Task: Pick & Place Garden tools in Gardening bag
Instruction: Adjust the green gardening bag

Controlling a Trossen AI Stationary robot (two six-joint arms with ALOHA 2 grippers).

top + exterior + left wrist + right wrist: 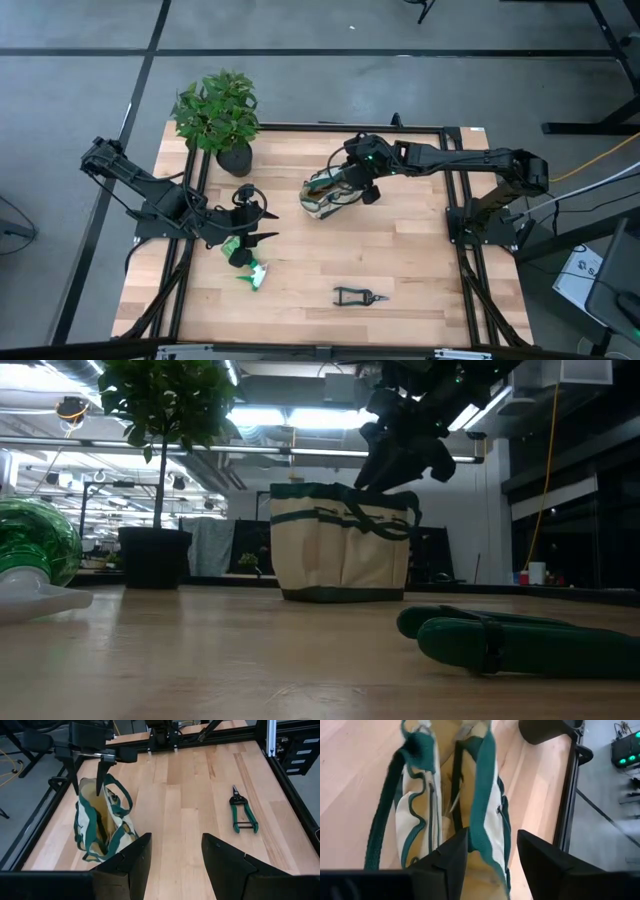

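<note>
Right gripper [487,857]: fingers spread, empty, poised over the cream fabric gardening bag with dark green trim [330,195], rim directly beneath | left gripper [172,857]: fingers spread, empty, waiting | black pruning shears [360,295]: well apart from both, unbagged.

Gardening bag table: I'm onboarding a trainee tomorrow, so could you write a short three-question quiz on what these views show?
1. True or false: the green-handled pruning shears lie inside the cream fabric bag with dark green trim.
2. Multiple choice: which arm's tool hangs over the bag's mouth? A) left B) right C) neither
3. Short answer: in the left wrist view, are the fingers of the left tool open or shut?

Key
1. False: the shears lie on the bare wooden table, apart from the bag.
2. B: the right tool.
3. Open.
</note>
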